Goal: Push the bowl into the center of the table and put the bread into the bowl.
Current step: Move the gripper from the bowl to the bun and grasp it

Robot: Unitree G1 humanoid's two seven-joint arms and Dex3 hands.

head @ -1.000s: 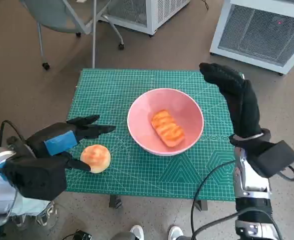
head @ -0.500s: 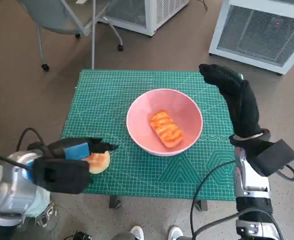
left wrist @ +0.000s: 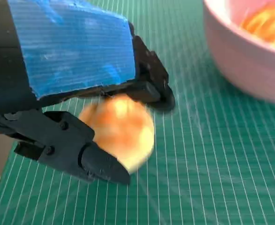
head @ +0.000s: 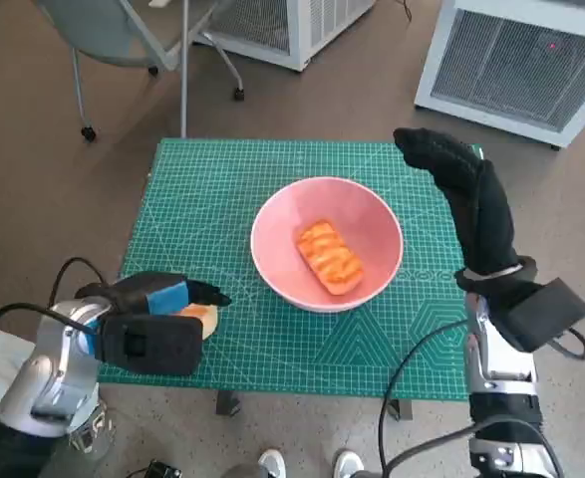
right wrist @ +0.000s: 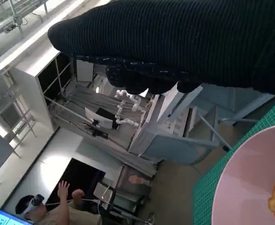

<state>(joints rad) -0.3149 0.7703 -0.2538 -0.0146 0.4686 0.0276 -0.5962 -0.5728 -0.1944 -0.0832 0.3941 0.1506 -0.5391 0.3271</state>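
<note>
Left hand, blue tape over its back, sits over a round bread roll; black fingers flank the roll on two sides, contact not resolvable. Roll rests on green cutting mat. Pink bowl near roll, apart, with orange bread inside.

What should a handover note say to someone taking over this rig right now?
Left hand: closed around the round bun near the table's front left corner; the bun looks still down at the mat, lift not confirmed.
Right hand: raised beside the bowl's right rim, holding nothing.
Pink bowl: about mid-table, with a long bread piece lying inside.
Done: bowl looks centred; one bread is in.
Left: lift the bun, carry it over the bowl and release it inside.
</note>
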